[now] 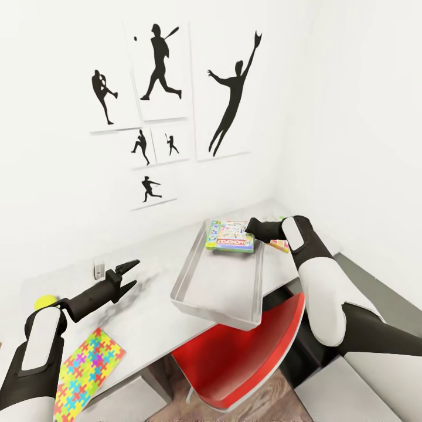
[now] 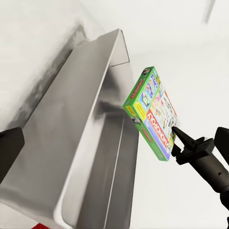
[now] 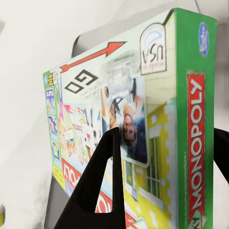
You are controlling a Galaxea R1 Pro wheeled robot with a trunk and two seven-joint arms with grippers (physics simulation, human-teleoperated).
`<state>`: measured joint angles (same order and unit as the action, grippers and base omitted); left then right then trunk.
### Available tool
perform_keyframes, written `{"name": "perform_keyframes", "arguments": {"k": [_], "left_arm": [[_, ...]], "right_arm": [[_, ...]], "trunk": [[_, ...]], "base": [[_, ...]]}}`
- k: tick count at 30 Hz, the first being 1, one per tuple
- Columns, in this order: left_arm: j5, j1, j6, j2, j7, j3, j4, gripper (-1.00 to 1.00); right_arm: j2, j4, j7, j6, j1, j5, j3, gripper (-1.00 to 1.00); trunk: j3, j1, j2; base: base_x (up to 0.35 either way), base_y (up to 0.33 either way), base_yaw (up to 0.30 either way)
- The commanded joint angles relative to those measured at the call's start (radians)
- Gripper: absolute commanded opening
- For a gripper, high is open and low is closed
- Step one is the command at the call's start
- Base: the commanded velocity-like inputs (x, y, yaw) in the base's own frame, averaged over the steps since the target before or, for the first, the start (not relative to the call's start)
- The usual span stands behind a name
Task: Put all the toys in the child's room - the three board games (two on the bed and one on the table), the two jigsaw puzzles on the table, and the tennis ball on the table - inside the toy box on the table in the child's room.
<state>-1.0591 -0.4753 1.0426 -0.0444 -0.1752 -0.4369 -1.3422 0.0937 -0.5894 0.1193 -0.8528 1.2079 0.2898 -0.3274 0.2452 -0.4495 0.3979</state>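
Observation:
A green Monopoly board game (image 1: 230, 236) hangs tilted over the far end of the toy box (image 1: 214, 305), a grey metal bin on the pale table (image 1: 146, 316). My right gripper (image 1: 253, 226) is shut on the game's edge, one finger across its printed face (image 3: 102, 181). The left wrist view shows the game (image 2: 152, 112) above the bin's wall (image 2: 90, 119) and the right gripper (image 2: 183, 143). My left gripper (image 1: 133, 274) is open and empty, left of the bin. A jigsaw puzzle (image 1: 88, 372) lies at the table's near left edge. The tennis ball (image 1: 44, 302) sits behind my left forearm.
A red chair (image 1: 252, 351) stands under the table, just below the bin. Behind my right wrist a flat yellow-orange item (image 1: 280, 245) lies on the table. A small white socket-like item stands on the table, and baseball silhouette posters (image 1: 158, 64) are on the wall behind. A dark grey top (image 1: 375, 281) adjoins at right.

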Motion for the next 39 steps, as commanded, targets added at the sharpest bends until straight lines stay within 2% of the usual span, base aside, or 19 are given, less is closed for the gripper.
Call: {"name": "perform_keyframes", "arguments": {"k": [1, 18, 39], "left_arm": [[0.01, -0.001, 0.005, 0.0, -0.01, -0.002, 0.0, 1.0], [0.01, 0.0, 0.005, -0.003, -0.01, -0.002, 0.0, 1.0], [0.01, 0.0, 0.005, -0.008, -0.01, -0.002, 0.0, 1.0]], "right_arm": [[0.001, -0.001, 0.008, -0.005, 0.001, -0.009, -0.008, -1.0], [0.005, -0.001, 0.01, -0.004, -0.001, -0.008, -0.009, -1.0], [0.003, -0.035, 0.01, -0.002, 0.002, -0.009, -0.007, -1.0]], "trunk": [[0.004, -0.001, 0.002], [0.03, -0.001, 0.002], [0.04, -0.001, 0.002]], "base": [[0.0, 0.0, 0.0], [0.0, 0.0, 0.0], [0.0, 0.0, 0.0]]}}
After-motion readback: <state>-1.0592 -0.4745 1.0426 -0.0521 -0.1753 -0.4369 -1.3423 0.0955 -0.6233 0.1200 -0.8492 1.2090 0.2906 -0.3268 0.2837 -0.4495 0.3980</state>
